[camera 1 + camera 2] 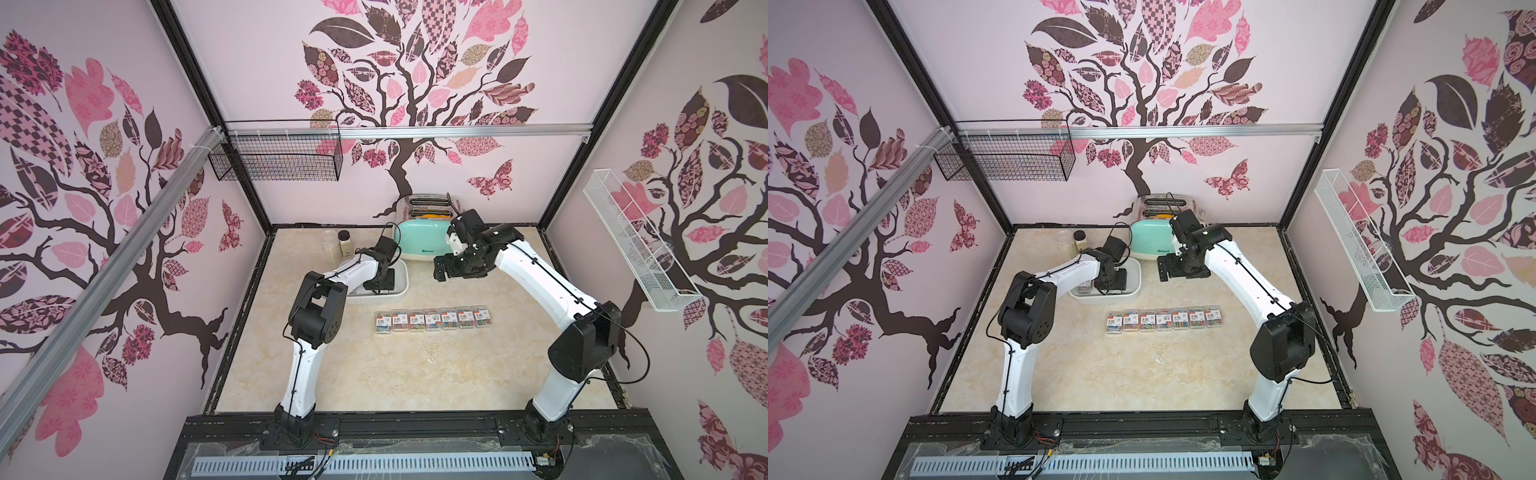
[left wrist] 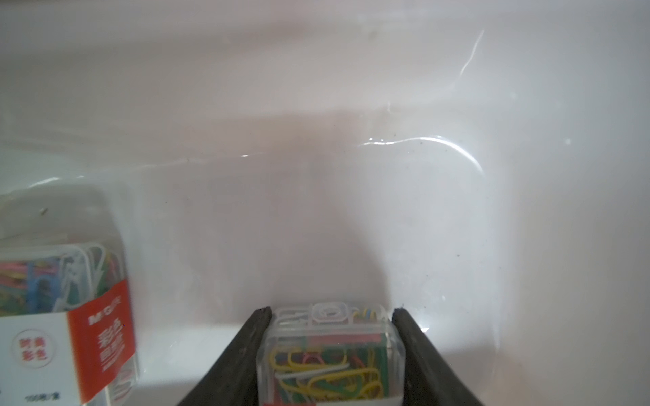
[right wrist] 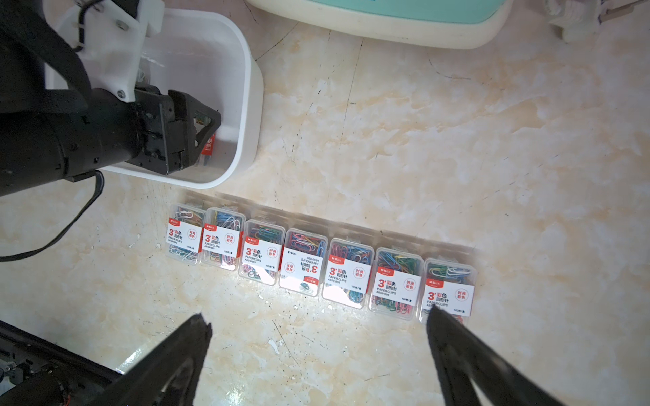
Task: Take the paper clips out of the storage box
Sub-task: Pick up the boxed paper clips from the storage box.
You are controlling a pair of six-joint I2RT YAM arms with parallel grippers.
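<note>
Case of multicoloured paper clips (image 2: 327, 358), clear plastic, grasped by the left gripper (image 2: 331, 313) inside the white rounded plastic storage box (image 3: 254, 105).
A second red-labelled case (image 2: 63, 316) beside it is cut off; seven more (image 3: 304, 262) are lined on the desk (image 3: 457, 158); the right gripper (image 3: 316, 316) is seen released.

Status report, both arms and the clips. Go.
Left gripper: fingers shut on clip case inside storage box. Right gripper open, clear of box. Seven cases rowed on table; another case in box, apart.
</note>
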